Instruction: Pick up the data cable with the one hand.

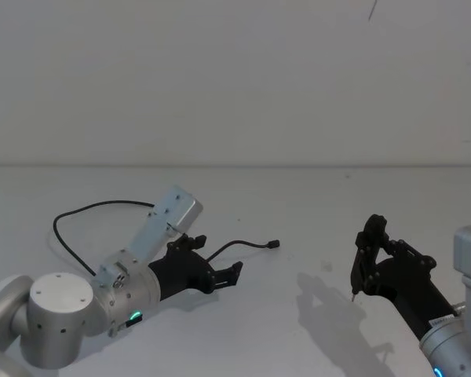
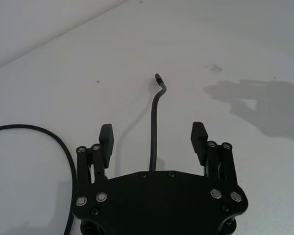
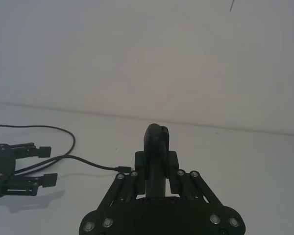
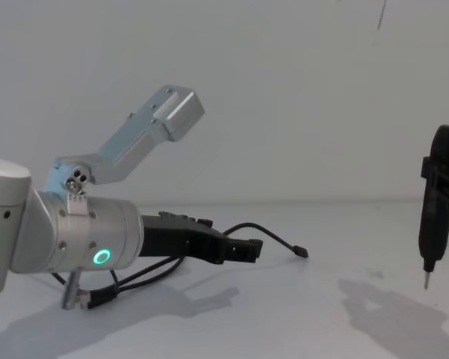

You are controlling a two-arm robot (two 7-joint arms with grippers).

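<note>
The data cable (image 1: 102, 205) lay on the white bench (image 1: 298, 196), left of centre. One long loop curved out behind the left arm. The other stretch ran forward toward the middle of the bench and ended in a small black plug (image 2: 158, 77). The left claw (image 2: 152, 131) sat low over this forward stretch, its fingers (image 2: 106, 138) spread wide apart. In the left wrist view the cord passed straight up the gap between them, clear of both pads. Well apart on the right, the right claw (image 1: 373, 226) was held up above the bench. Its fingers were drawn together on a black screwdriver-like tool, whose thin tip hung down without reaching the surface.
</note>
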